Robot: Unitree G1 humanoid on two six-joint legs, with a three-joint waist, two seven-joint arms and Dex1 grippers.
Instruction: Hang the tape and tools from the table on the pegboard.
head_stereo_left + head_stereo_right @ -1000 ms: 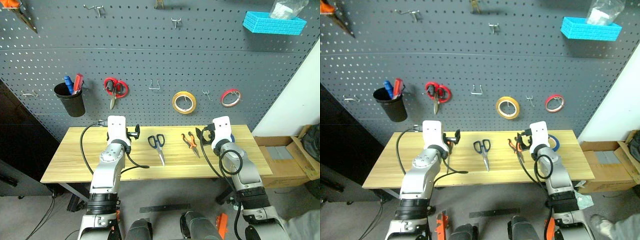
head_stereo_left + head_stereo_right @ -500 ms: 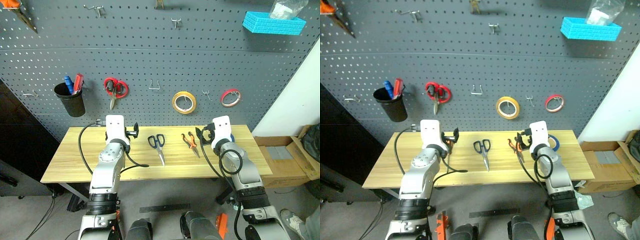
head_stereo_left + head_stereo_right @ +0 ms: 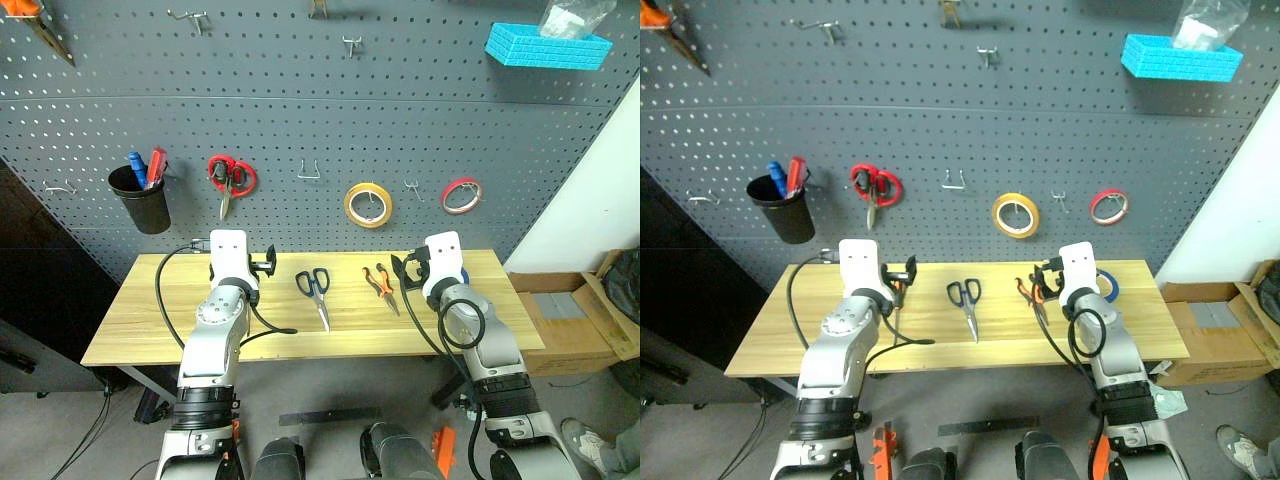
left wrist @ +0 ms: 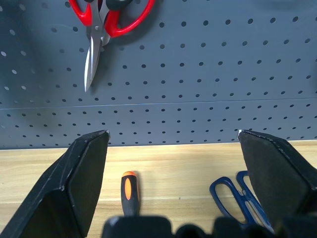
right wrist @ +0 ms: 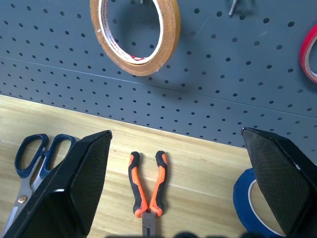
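The pegboard [image 3: 300,110] filled the wall behind the table [image 3: 150,330], its bare hook [image 3: 310,170] between the red scissors [image 3: 230,180] and yellow tape [image 3: 368,205] likely meant for a table item. Nothing was hung yet; all four task things lay flat on the table toward its back edge, within reach. The left gripper [image 4: 173,148] hovered wide open and empty near the back-left part, the orange-and-black screwdriver [image 4: 129,191] just under it between its fingers, the blue scissors [image 3: 316,290] beside it toward the middle. The right gripper [image 5: 176,153] also hung spread and empty, pliers [image 5: 147,191] just below it, blue tape [image 5: 252,206] under its outer finger near the table's right back corner.
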